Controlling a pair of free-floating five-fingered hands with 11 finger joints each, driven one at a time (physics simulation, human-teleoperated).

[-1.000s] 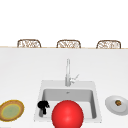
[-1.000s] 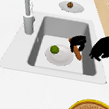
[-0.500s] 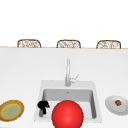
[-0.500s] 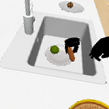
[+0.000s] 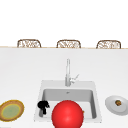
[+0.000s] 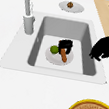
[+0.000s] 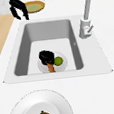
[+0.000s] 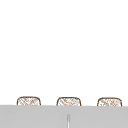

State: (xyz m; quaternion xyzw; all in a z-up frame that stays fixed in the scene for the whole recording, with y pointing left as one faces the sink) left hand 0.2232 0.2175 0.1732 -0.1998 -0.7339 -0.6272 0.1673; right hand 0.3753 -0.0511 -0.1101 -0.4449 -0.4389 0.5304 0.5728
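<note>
The right hand [image 6: 66, 44] is reaching down into the sink [image 6: 62, 73], at the centre of the left side view, and its fingers are curling round the upper end of the carrot [image 6: 64, 56]. The carrot is held in the right hand, over a white plate [image 6: 49, 57] on the sink floor. Its long axis is running from under the hand toward the bottom of the frame, leaning slightly right, and its free end is pointing at the lower edge of the picture. A green ball of fruit [image 6: 54, 49] is sitting on the same plate, just to the left of the carrot and close to the hand.

In the right side view the same hand [image 7: 46, 56] is covering the carrot's upper end. The carrot [image 7: 51, 67] is again pointing down the frame, with the green fruit [image 7: 58, 60] just to its right.

The left hand [image 5: 43, 106] is hanging at the lower left of the sink in the front view, its fingers drooping loosely and holding nothing. It is showing at the right edge of the left side view [image 6: 106, 46], above the sink's rim.

A red ball [image 5: 67, 117] is sitting at the bottom centre of the front view, in front of the sink. The tap [image 5: 67, 72] is standing behind the basin, a yellow plate [image 5: 11, 110] is lying at the lower left, and a second white plate [image 5: 111, 103] is carrying a brown morsel [image 5: 118, 102] at the lower right
</note>
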